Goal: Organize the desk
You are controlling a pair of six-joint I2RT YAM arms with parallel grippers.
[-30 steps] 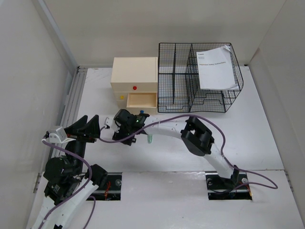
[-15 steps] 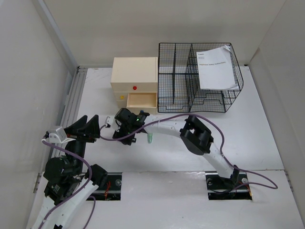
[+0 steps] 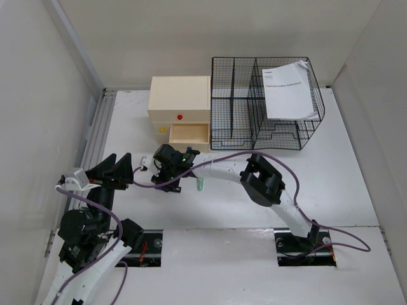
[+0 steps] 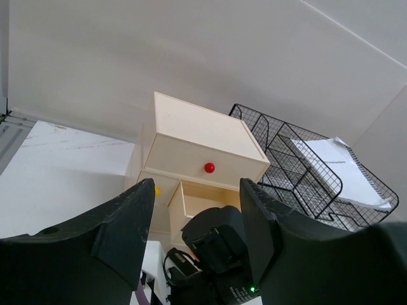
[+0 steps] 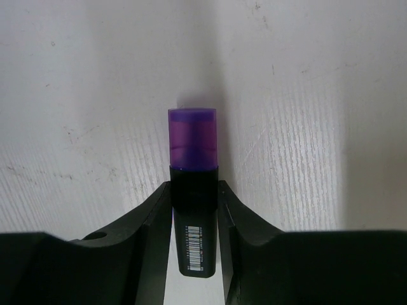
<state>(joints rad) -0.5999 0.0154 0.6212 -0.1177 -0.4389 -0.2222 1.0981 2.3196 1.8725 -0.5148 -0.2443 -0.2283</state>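
Observation:
The white desk (image 3: 331,165) fills the top view, with a ribbed rail (image 3: 95,136) on its left edge. My right gripper (image 3: 169,183) reaches left over the desk's middle. In the right wrist view it (image 5: 194,210) is shut on a black highlighter with a purple cap (image 5: 193,136), cap pointing away, just above or on the desk surface (image 5: 318,127). My left gripper (image 3: 121,168) is open and empty just left of the right gripper. In the left wrist view its fingers (image 4: 121,229) frame the right wrist.
A green highlighter (image 3: 200,184) lies on the desk right of the right gripper. A cream drawer box (image 3: 179,108) stands at the back with its lower right drawer (image 3: 189,135) open. A black wire rack (image 3: 254,121) holding a paper booklet (image 3: 289,89) stands beside it.
The right gripper has shifted very slightly to the front near the desk surface. The left arm has not moved.

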